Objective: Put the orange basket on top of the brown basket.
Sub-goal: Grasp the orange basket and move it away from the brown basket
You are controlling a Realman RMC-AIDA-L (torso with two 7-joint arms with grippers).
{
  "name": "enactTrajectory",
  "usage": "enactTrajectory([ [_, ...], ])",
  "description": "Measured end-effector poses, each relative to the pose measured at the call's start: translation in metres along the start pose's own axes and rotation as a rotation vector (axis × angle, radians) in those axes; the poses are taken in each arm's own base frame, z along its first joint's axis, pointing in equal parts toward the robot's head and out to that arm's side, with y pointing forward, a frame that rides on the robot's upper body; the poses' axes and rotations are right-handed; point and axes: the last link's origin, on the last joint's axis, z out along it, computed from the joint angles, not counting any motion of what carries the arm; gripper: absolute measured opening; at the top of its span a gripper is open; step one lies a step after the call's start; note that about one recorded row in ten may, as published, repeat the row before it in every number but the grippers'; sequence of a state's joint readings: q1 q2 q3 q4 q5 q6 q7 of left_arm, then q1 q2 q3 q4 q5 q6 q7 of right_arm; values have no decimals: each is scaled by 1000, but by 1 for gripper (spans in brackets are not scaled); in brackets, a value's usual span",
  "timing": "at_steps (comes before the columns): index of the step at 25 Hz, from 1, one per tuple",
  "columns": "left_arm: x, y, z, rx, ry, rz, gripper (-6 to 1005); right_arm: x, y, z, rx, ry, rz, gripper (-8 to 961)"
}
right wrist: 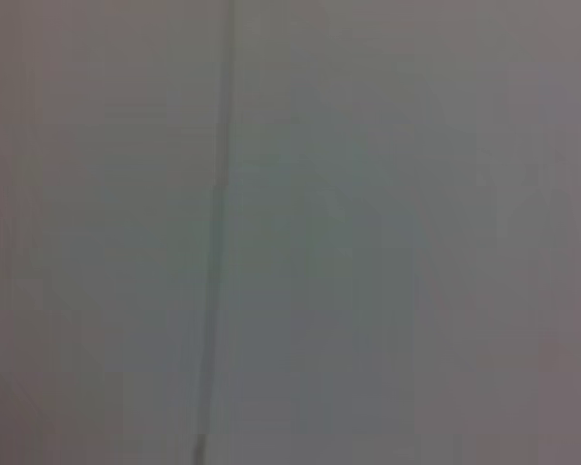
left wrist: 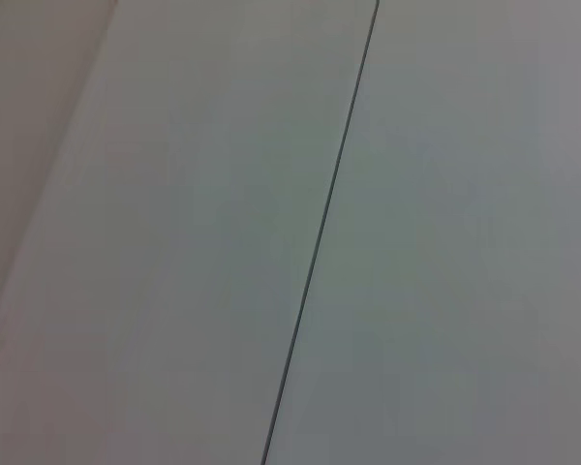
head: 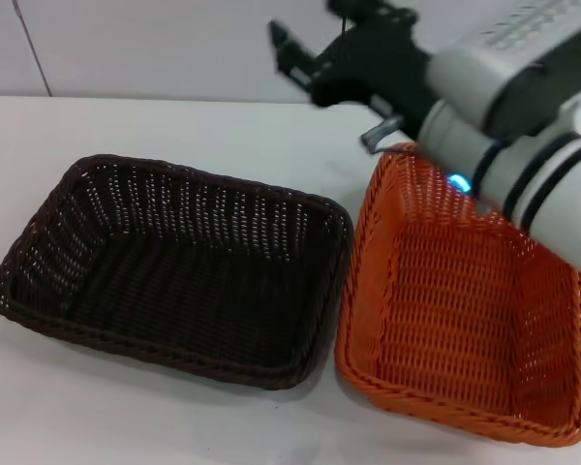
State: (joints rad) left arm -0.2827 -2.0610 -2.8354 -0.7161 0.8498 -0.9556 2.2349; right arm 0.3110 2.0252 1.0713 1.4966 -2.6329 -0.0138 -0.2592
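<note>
The brown basket (head: 174,266) sits empty on the white table (head: 58,407), left of centre in the head view. Beside it on the right lies the orange basket (head: 455,310), also empty, and their facing rims nearly touch. My right arm reaches in from the upper right, crossing over the orange basket's far corner. Its black right gripper (head: 289,53) hangs in the air beyond both baskets, fingers spread and holding nothing. Neither the left arm nor its gripper shows in any view. Both wrist views show only a pale surface with a thin seam.
Bare white tabletop runs along the front edge and to the left of the brown basket. A pale panelled wall (head: 126,48) stands behind the table.
</note>
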Motion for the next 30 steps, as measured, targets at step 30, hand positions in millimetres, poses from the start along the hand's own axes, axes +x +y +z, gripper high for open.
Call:
enactTrajectory([
  [30,6,5,16,12,17,-3,605,-56,67,-5,-407,702,-430,632],
])
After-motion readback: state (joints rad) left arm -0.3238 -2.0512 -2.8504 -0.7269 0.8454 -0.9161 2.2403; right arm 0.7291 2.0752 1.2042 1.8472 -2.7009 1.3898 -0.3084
